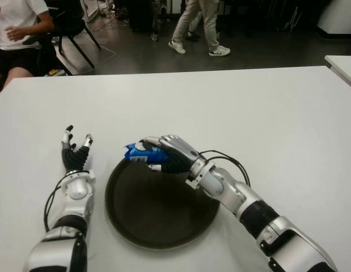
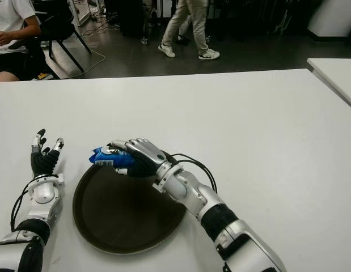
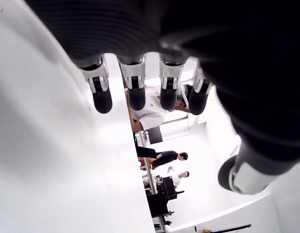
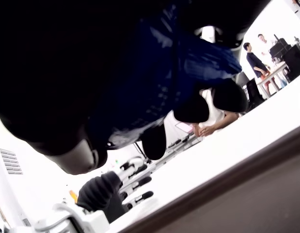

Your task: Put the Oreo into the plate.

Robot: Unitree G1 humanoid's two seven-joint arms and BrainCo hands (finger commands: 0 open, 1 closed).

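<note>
While my right hand (image 1: pixel 164 154) hovers at the plate's far rim: fingers curled around the Oreo pack (image 1: pixel 140 152).
Key relation: pack held over the plate (image 1: pixel 158 212) edge, long axis across me.
Left hand (image 1: pixel 75 152): spread, empty, beside plate on desk (image 1: pixel 266 119).
Hidden: pack's underside.

Two head eyes looking forward and down over the white table (image 1: pixel 232 113) toward its far edge, sharing plate (image 1: pixel 158 209) and both hands. Wrist views pressed close beneath own fingers, facing across tabletop toward the room.
</note>
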